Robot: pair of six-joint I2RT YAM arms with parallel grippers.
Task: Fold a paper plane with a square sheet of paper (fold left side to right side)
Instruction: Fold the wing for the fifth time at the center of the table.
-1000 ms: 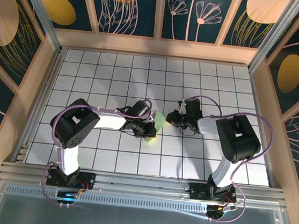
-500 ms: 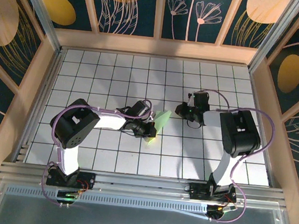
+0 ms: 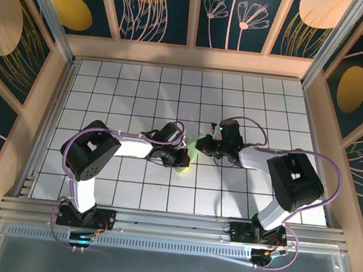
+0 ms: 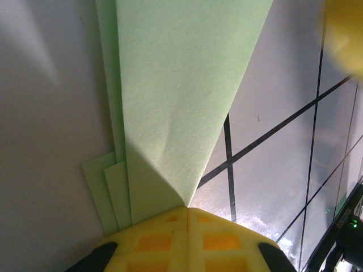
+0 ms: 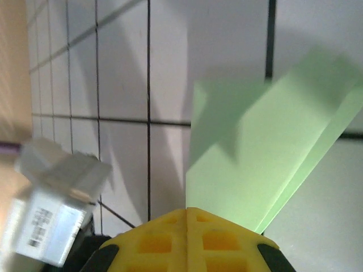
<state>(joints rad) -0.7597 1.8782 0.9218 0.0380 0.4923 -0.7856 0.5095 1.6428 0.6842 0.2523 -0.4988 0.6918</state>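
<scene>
The right gripper [image 5: 187, 211] has swung back, closed, against the paper plane's [image 4: 181, 85] right side; the left gripper [image 4: 187, 208] pinches its near end.

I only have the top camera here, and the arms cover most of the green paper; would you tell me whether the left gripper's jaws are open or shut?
Observer: Shut. On the left wrist camera the left gripper has its yellow jaws closed together, and the paper narrows to a point right at them.
Operator: Thank you. Is it a single sheet there?
Observer: No, it is folded: several stepped layer edges show beside that point.
Operator: And the other side?
Observer: The right gripper is shut too. The paper's folded edge reaches its tips, but I cannot tell whether it is pinched.
</scene>
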